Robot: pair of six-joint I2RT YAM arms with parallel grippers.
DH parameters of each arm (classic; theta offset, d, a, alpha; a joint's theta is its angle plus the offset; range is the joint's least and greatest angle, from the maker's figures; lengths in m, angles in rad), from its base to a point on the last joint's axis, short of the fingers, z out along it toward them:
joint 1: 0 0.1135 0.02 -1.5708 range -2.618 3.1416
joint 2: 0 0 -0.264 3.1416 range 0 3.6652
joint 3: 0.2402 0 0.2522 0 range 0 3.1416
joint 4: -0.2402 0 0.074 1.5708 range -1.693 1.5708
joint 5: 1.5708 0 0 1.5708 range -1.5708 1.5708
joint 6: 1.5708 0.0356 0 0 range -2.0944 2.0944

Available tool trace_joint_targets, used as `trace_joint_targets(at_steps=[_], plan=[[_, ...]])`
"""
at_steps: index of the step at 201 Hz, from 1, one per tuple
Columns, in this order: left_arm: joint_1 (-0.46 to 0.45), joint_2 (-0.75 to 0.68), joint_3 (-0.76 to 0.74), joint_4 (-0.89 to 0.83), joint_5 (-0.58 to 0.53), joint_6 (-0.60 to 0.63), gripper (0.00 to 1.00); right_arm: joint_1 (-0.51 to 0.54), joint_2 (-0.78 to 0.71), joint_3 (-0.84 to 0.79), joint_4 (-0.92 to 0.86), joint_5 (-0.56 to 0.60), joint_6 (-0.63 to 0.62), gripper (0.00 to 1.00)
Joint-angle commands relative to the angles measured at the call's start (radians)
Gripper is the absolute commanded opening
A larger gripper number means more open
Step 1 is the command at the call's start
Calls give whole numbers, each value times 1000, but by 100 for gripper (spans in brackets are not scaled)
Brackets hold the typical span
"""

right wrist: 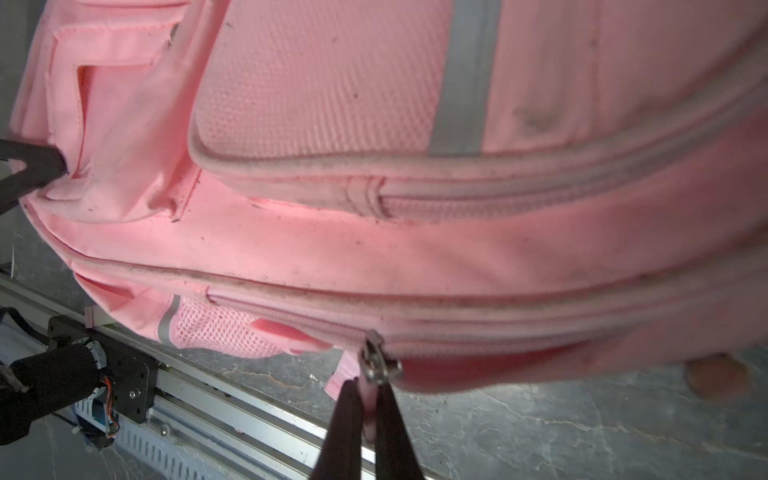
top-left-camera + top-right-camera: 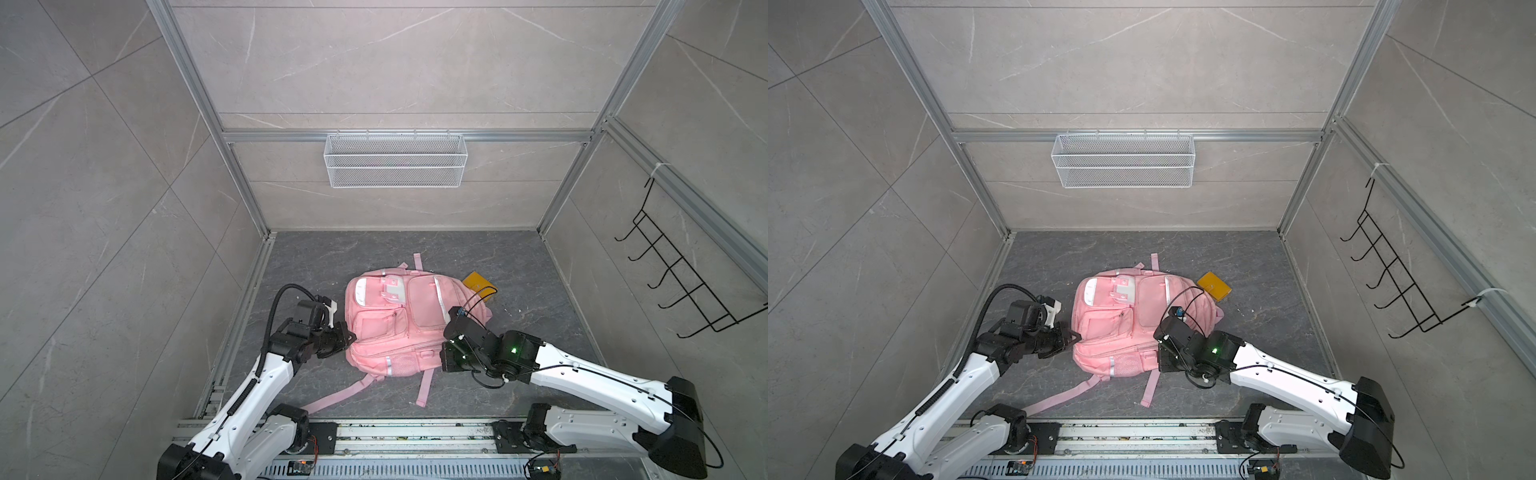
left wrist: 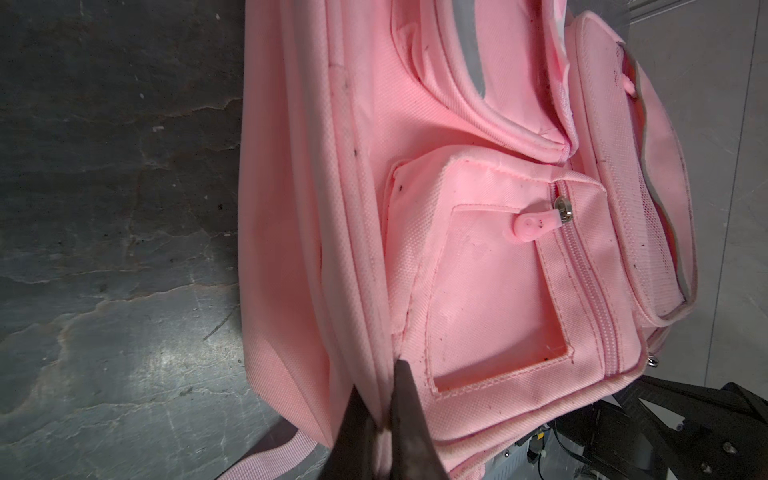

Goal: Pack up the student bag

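Observation:
The student bag (image 2: 395,328) lies flat on the dark floor in both top views, pink with white stripes, its straps trailing toward the front. My left gripper (image 3: 384,399) is shut on a fold of fabric at the seam on the bag's left side, beside a small zip pocket (image 3: 519,282). My right gripper (image 1: 368,399) is shut on the pink zip pull hanging under a metal slider (image 1: 380,365) at the bag's near right edge. The right wrist (image 2: 465,345) hides those fingertips in both top views. The left fingers (image 1: 37,162) show in the right wrist view.
A yellow flat object (image 2: 480,284) lies on the floor, partly under the bag's far right corner. A white wire basket (image 2: 395,160) hangs on the back wall. A black hook rack (image 2: 681,270) is on the right wall. The arms' metal rail (image 2: 395,432) runs along the front.

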Motion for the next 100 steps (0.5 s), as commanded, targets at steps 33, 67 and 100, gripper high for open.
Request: trace_joint_targets(at_steps=[33,67,100], plan=[[100,18,77,-49,-177,169,0,-39,46,46,-270,184,-51,1],[102,35,76,-28,-156,168,0,-39,39,27,-259,204,-40,13],[104,39,76,-20,-143,168,0,-43,40,27,-265,216,-49,13]])
